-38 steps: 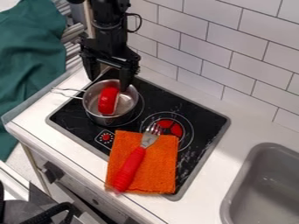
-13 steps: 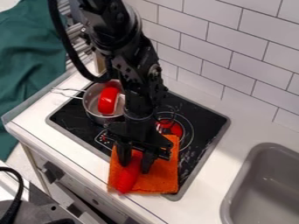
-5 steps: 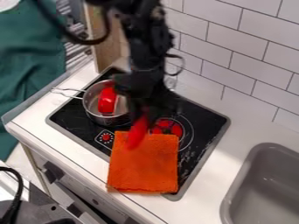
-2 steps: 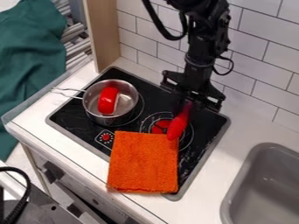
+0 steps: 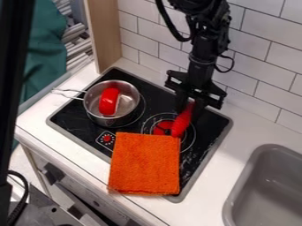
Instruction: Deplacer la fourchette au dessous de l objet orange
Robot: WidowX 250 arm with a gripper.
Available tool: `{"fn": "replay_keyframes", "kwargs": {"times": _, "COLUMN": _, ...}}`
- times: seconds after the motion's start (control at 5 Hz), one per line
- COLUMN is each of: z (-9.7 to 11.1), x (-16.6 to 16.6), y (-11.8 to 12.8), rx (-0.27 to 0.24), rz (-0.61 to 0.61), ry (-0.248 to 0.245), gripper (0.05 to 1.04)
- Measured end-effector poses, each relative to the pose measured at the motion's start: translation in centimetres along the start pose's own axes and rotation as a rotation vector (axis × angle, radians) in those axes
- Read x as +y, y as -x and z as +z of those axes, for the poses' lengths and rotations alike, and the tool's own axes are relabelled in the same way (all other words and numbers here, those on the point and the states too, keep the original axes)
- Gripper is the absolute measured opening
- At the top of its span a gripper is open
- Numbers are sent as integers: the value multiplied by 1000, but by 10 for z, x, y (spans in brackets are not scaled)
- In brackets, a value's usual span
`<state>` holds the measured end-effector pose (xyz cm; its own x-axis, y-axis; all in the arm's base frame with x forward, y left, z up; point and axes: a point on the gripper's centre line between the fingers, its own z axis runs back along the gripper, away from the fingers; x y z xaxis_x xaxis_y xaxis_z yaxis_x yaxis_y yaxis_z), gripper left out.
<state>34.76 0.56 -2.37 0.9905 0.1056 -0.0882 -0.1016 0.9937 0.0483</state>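
The gripper (image 5: 189, 108) hangs over the back right part of the stove, behind the orange cloth, shut on the fork. Below its fingers, the red handle (image 5: 182, 122) of the fork slants down to the left, its end close to the cloth's back right corner. The fork's metal part is hidden by the gripper. Flat across the front of the stove lies the orange cloth (image 5: 144, 164).
A metal pot (image 5: 92, 107) with a red object (image 5: 109, 101) inside stands on the left burner. A grey sink (image 5: 247, 180) is at the right, a tiled wall (image 5: 259, 73) behind. A dark upright shape (image 5: 13, 66) crosses the left edge.
The gripper came from beside the pot to the fork on the cloth, took hold of it, and carried it back and right, off the cloth. The dark shape appeared at the left.
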Motion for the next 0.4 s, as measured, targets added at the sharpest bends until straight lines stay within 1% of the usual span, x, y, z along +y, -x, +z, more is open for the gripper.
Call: {"fn": "replay_keyframes", "kwargs": {"times": 0.4, "z": -9, "x": -2, "y": -13, "rx": 41, "rz": -11, "ry": -5, "gripper": 315}}
